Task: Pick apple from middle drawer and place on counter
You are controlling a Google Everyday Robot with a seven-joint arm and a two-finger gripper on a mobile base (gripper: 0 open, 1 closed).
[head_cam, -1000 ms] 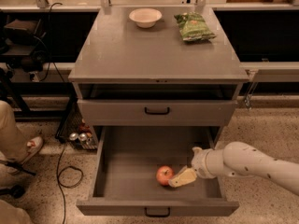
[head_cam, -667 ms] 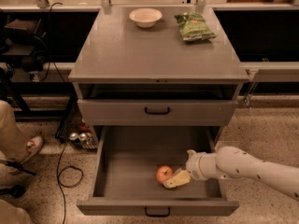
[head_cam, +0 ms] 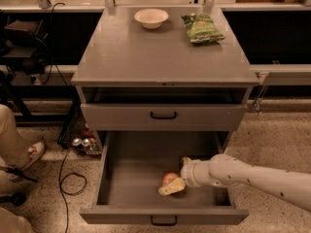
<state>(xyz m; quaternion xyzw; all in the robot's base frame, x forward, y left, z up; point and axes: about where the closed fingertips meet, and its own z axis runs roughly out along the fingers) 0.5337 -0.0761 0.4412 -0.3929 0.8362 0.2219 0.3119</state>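
Note:
The apple [head_cam: 169,177], small and red-orange, lies on the floor of the open middle drawer [head_cam: 133,171], near its front middle. My gripper [head_cam: 178,175] reaches into the drawer from the right on a white arm. It is open, with the near finger [head_cam: 171,188] right against the apple's front side and the far finger [head_cam: 186,159] behind it. The apple rests on the drawer floor. The counter [head_cam: 160,52] is the flat grey cabinet top above.
A white bowl [head_cam: 151,18] and a green snack bag [head_cam: 201,27] sit at the back of the counter. Another grey drawer [head_cam: 164,115] above is shut. A person's legs [head_cam: 17,149] and cables are on the floor at left.
My gripper has moved down and left toward the drawer floor, closer around the apple. The apple has stayed in place.

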